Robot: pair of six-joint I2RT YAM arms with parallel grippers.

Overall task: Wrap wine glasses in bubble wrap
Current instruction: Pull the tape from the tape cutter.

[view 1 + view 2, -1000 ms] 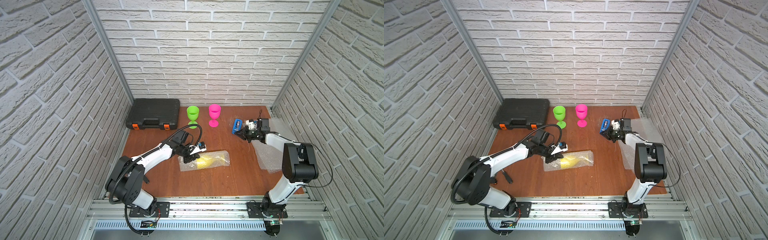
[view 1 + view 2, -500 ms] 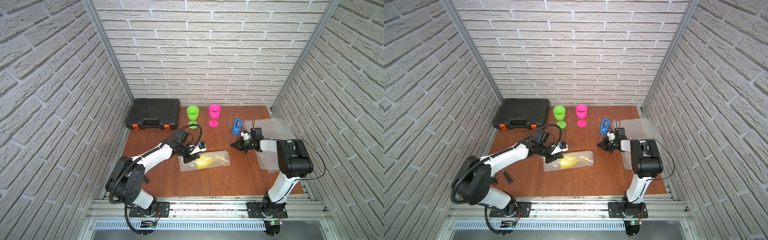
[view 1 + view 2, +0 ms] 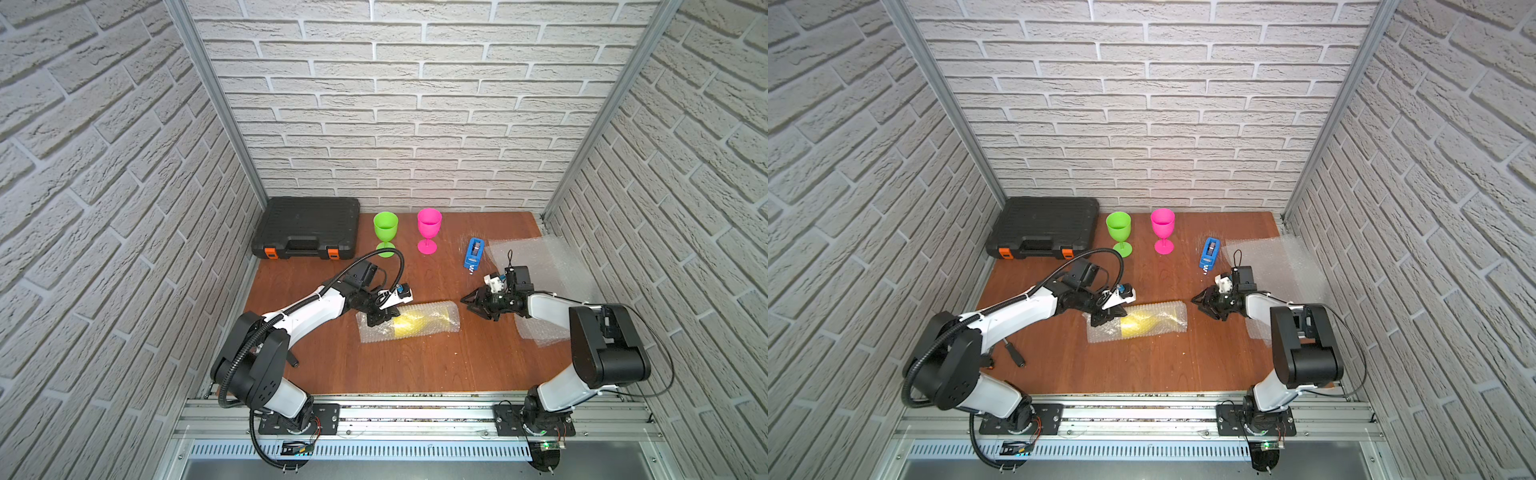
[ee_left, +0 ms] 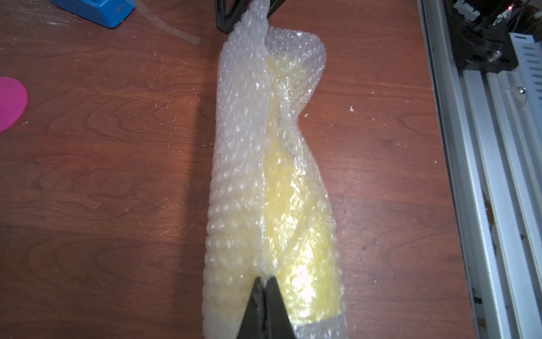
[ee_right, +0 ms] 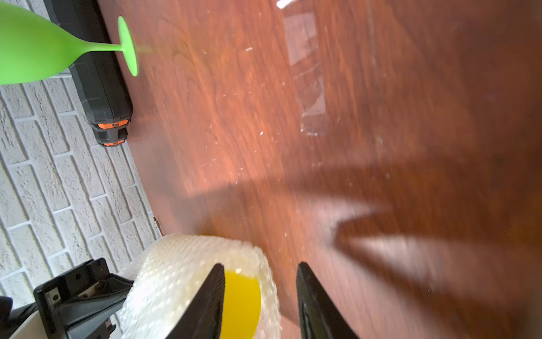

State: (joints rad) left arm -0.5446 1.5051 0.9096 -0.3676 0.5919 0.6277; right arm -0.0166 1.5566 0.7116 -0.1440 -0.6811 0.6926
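Left claw [image 4: 265, 280]: pressed together, pinching the bubble wrap [image 4: 237, 176] seam.
Right claw [image 3: 466, 304]: spread, just beside the bubble wrap's open end.
Yellow goblet [image 3: 415, 325]: lying inside bubble wrap, between both claws.

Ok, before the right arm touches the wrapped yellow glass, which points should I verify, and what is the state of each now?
1. Left gripper shut on the bubble wrap seam: ok.
2. Yellow glass lying inside the wrap, body covered: ok.
3. Wrap end facing the right gripper closed: not ok, it is open and yellow shows.
4. Right gripper open, nothing visible between its fingers: ok.
5. Tape dispenser on the table, apart from both grippers: ok.
6. Green glass and pink glass upright, away from both arms: ok.
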